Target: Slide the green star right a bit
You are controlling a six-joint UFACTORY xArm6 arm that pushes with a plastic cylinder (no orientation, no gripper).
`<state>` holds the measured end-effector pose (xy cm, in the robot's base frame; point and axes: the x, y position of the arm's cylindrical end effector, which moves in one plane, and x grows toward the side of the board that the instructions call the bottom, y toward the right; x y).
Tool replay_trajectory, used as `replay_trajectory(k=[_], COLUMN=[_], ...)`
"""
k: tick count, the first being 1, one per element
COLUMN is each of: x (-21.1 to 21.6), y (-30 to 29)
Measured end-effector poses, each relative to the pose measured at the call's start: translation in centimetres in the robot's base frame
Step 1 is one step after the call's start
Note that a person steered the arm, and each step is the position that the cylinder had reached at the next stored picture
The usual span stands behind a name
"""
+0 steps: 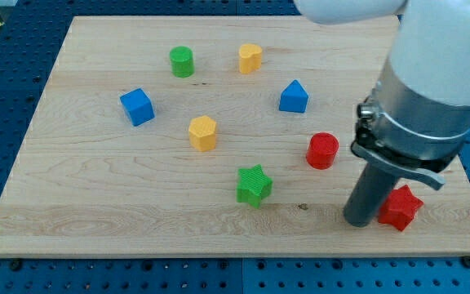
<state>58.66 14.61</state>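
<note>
White arm, grey cylinder, black clamp, dark rod.

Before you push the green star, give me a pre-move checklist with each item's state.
1. Green star in view, flat on the board: ok.
2. My tip on the star's left side, ready to push rightward: not ok; it sits to the view's right, beside the red star.
3. Path right of the green star free for a short slide: ok.
4. Red cylinder clear of that path: ok, it lies higher up.
5. Tip touching red star: cannot tell.
</note>
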Motion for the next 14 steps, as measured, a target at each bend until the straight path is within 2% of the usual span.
replay_trajectory(k=[3,4,5,6,7,8,10,11,13,14], x=[0.1,0.9,3.0,3.2,1.7,-0.9,-0.9,-0.9,-3.1,-4.2], y=[4.0,3.7,-2.4,-8.6,-16.7,-21.9,-18.2,-19.1,-19.3,-17.4])
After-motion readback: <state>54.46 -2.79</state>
